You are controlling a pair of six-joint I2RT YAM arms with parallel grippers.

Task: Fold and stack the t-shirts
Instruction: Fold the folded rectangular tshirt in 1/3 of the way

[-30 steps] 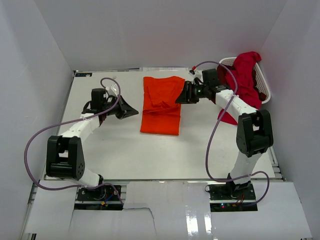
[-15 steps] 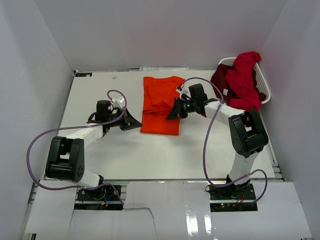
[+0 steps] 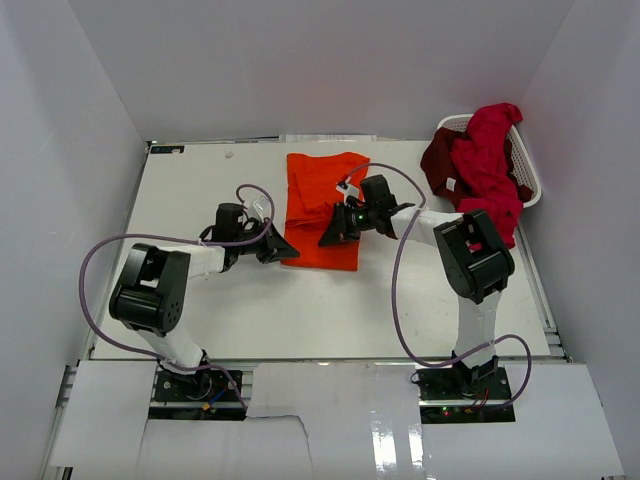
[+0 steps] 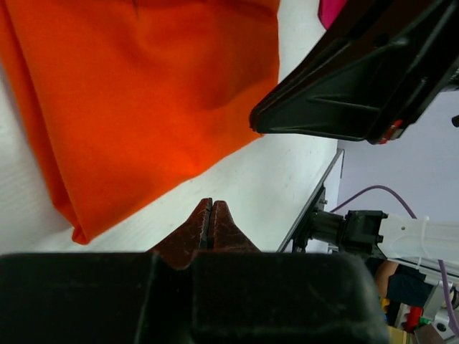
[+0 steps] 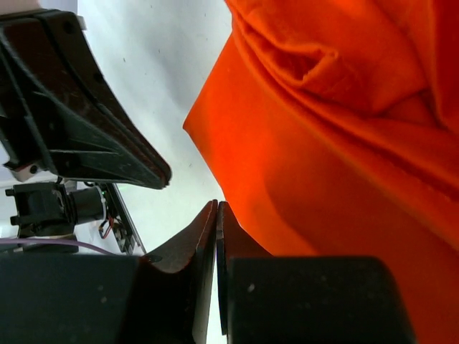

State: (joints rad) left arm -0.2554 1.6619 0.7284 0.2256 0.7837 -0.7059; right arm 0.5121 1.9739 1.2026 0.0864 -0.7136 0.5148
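Note:
The orange t-shirt lies folded in a long strip on the white table. My left gripper sits low at the strip's near left corner, and my right gripper hovers over its near right part. From the left wrist, the left gripper is shut with empty jaws over bare table, just short of the orange cloth. From the right wrist, the right gripper is shut at the cloth's edge, with nothing seen between its jaws. A crimson t-shirt and a maroon one drape over the basket.
The white laundry basket stands at the back right against the wall. White walls close in the table on three sides. Each wrist view shows the other gripper close by, the right one and the left one. Purple cables loop over both arms.
Both arms have swung inward to the near end of the orange shirt. The right gripper came from over the shirt's right edge and shut; the left moved right and finished closing.

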